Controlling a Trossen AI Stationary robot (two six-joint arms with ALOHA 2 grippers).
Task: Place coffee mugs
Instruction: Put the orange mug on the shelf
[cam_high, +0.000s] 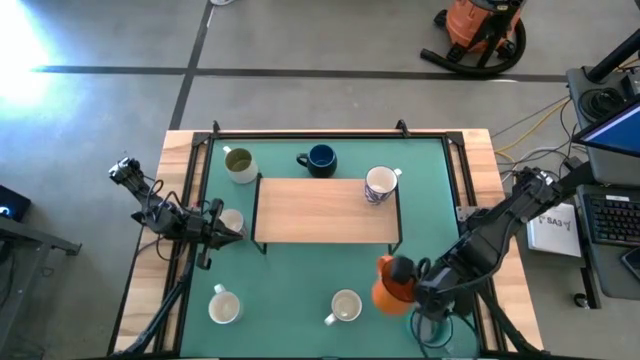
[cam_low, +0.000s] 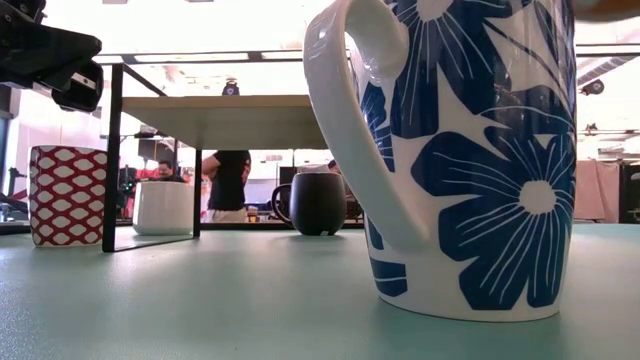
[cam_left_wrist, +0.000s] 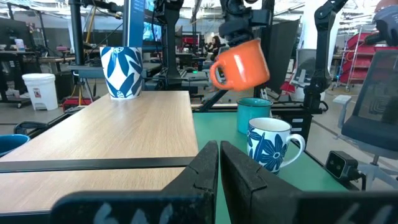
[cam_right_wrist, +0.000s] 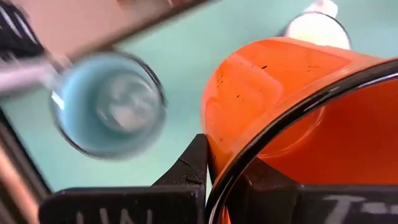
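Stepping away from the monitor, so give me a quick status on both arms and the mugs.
Right gripper shut on orange mug, held above the mat. Left gripper shut, empty, beside wooden shelf. Teal mug to the front-right of the orange one.

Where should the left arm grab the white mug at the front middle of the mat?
By the rim of the white mug, from straight above: it stands upright, mouth open. Pinch the wall away from the handle, which points front-left. The right gripper holds the orange mug.
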